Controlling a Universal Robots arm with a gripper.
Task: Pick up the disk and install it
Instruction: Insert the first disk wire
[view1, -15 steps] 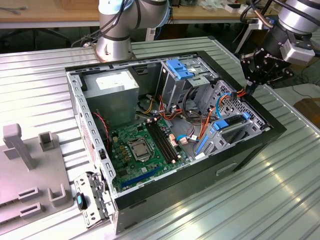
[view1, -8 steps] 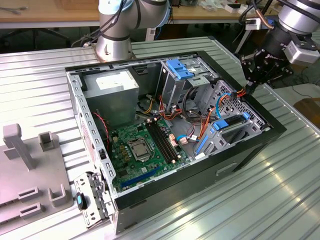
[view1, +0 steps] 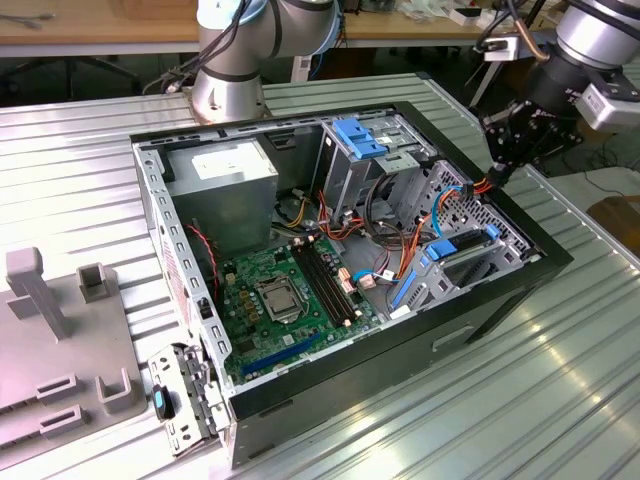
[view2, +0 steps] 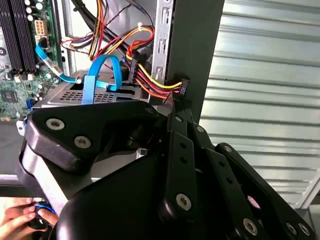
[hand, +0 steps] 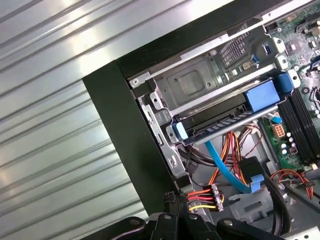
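1. The disk (hand: 225, 116) sits in a slot of the metal drive cage (hand: 192, 82) inside the open computer case (view1: 480, 300). In the first wrist view its dark body is edged by the blue carrier bracket. In the exterior view the disk (view1: 462, 243) shows as a blue bar in the corner of the case towards the exterior view's right.
2. A thin blue flat cable (hand: 225, 162) hangs just beside the disk. Next to it runs a bundle of red, yellow and orange wires ending in a black connector (hand: 215, 194).
3. The claw (view1: 500, 160) hangs over the case's side wall, near the disk's corner but not touching the disk. In both wrist views the claw (view2: 176, 112) (hand: 172, 200) has its tip close to that connector (view2: 184, 86). The claw is clenched.
4. Further into the case lie the motherboard (view1: 285, 290), the grey power supply (view1: 225, 175) and a light-blue ribbed latch plate (view1: 360, 135).
5. The case rests on a ribbed metal bench (view1: 500, 400), with a grey fixture (view1: 60, 350) at the exterior view's left.
6. A person's hand (view2: 20, 216) shows in the second wrist view.
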